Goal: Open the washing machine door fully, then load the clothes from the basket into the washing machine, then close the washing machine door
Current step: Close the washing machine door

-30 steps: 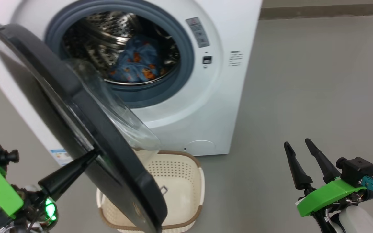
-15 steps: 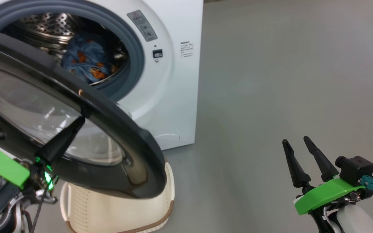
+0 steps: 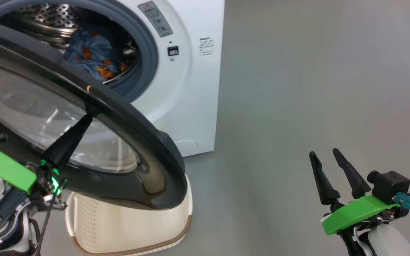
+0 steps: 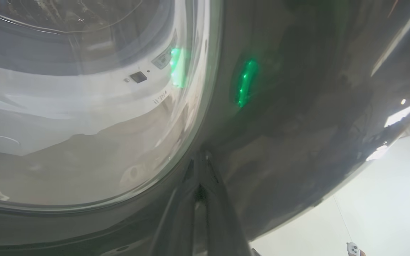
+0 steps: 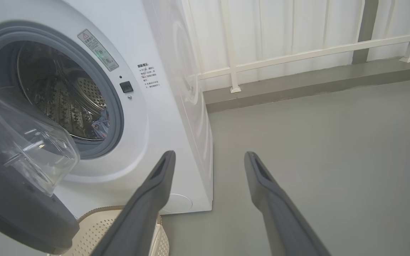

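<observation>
Push toward drum [image 3: 45,16] with clenched left gripper [image 3: 87,121] — tip-first against outer face of washing machine door [image 3: 133,131]. Disregard splayed right gripper [image 3: 323,153], far right of door.

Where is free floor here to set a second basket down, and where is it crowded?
Free: the grey floor right of the washer, up to the right gripper. Crowded: before the drum, where the door overhangs the basket and the shut left gripper touches the door.
</observation>
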Robot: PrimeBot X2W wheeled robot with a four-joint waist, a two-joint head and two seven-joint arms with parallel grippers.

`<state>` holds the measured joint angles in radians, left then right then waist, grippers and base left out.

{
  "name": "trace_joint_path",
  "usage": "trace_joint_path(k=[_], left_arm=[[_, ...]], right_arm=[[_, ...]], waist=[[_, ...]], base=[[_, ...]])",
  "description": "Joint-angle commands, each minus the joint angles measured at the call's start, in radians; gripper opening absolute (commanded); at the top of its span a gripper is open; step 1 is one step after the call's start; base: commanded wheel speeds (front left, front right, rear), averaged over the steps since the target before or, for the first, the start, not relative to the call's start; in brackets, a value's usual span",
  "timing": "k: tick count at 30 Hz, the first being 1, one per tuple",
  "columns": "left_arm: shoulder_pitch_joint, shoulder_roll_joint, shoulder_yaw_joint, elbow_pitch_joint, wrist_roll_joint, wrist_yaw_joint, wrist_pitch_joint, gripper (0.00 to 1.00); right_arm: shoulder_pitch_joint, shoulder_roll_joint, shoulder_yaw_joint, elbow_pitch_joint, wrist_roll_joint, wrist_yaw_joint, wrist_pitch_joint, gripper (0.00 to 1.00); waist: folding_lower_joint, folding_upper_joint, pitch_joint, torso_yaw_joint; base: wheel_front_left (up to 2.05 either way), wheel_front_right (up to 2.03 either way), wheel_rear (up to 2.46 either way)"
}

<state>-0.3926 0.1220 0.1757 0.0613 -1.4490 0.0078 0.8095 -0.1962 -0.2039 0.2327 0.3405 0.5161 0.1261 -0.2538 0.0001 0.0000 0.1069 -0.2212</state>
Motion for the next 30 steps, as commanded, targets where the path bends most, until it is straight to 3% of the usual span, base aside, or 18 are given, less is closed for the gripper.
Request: trace_joint_path(k=[1,8,9,10,12,14,22,30], left_arm=[[-0.046,0.023,0.028,-0.018,0.008,-0.013,0.001,0.0],[-0.041,0.031,0.029,-0.022,0.039,-0.026,-0.022,0.0],[-0.036,0.035,0.029,-0.027,0.046,-0.031,-0.025,0.04],[-0.029,0.039,0.031,-0.033,0.053,-0.036,-0.03,0.3],[-0.015,0.04,0.036,-0.045,0.062,-0.04,-0.041,0.62],[-0.002,0.04,0.043,-0.059,0.073,-0.042,-0.055,1.0],[0.087,0.063,0.03,-0.146,0.258,-0.099,-0.191,1.0],[0.211,0.086,-0.02,-0.175,0.506,-0.136,-0.457,1.0]], right_arm=[[-0.025,-0.011,0.015,-0.021,-0.013,0.005,-0.008,1.0],[-0.026,-0.014,0.018,-0.018,-0.012,0.005,-0.008,1.0],[-0.025,-0.015,0.018,-0.017,-0.012,0.005,-0.008,1.0],[-0.024,-0.015,0.017,-0.017,-0.012,0.005,-0.008,1.0],[-0.022,-0.018,0.013,-0.017,-0.011,0.005,-0.008,1.0],[-0.018,-0.02,0.013,-0.018,-0.01,0.005,-0.008,1.0],[-0.02,-0.024,0.012,-0.019,-0.009,0.005,-0.008,1.0],[-0.024,-0.027,0.011,-0.025,-0.006,0.005,-0.008,1.0]], waist=[[-0.0001,0.0,-0.005,0.016],[-0.0001,0.0,-0.015,0.051],[-0.0001,0.0,-0.017,0.055],[-0.0001,0.0,-0.019,0.06],[-0.0001,0.0,-0.02,0.07],[-0.0001,0.0,-0.022,0.082],[-0.0001,0.0,-0.025,0.109],[-0.0001,0.0,-0.019,0.114]], base=[[0.0,0.0,0.0],[0.0,0.0,0.0],[0.0,0.0,0.0],[0.0,0.0,0.0],[0.0,0.0,0.0],[0.0,0.0,0.0],[0.0,0.0,0.0],[0.0,0.0,0.0]])
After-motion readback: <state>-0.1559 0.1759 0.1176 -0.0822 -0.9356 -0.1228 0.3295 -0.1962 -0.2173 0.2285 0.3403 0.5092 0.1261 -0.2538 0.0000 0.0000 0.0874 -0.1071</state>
